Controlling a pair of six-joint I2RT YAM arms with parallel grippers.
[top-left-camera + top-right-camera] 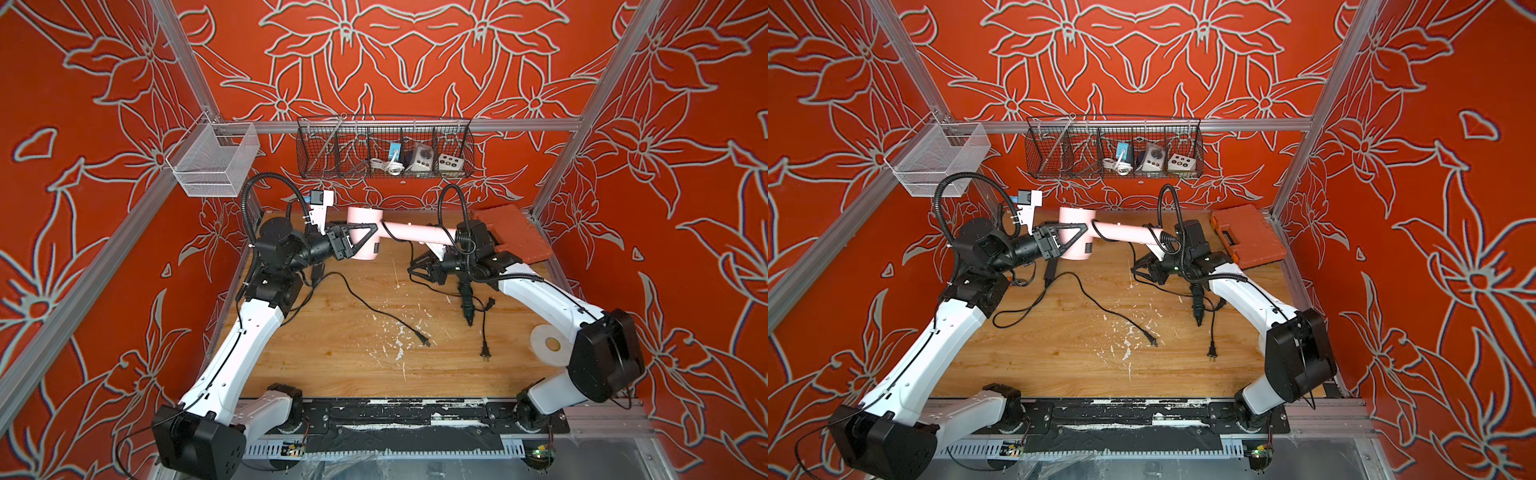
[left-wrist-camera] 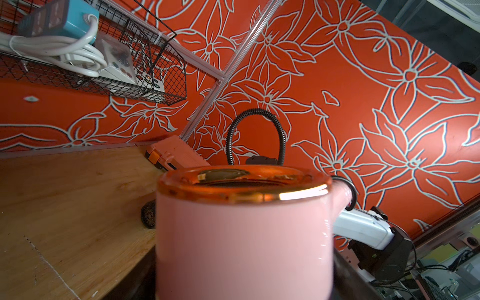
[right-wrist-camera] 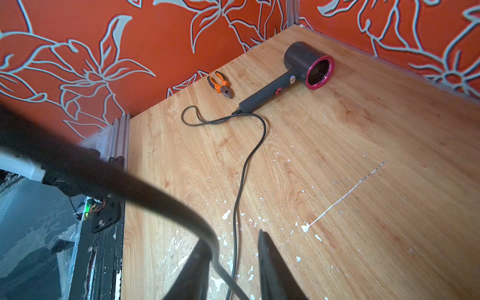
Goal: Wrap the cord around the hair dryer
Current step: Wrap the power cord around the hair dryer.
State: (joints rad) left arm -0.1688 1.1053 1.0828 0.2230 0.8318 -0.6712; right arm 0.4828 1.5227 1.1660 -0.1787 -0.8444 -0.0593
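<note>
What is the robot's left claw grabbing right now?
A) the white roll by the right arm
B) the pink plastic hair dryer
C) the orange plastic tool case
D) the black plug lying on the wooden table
B: in both top views the left claw has its black fingers closed around the fat round barrel of the pink plastic hair dryer.

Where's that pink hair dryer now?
In both top views the pink hair dryer is at the back of the table, below the black wire basket, its barrel in the left hand.
</note>
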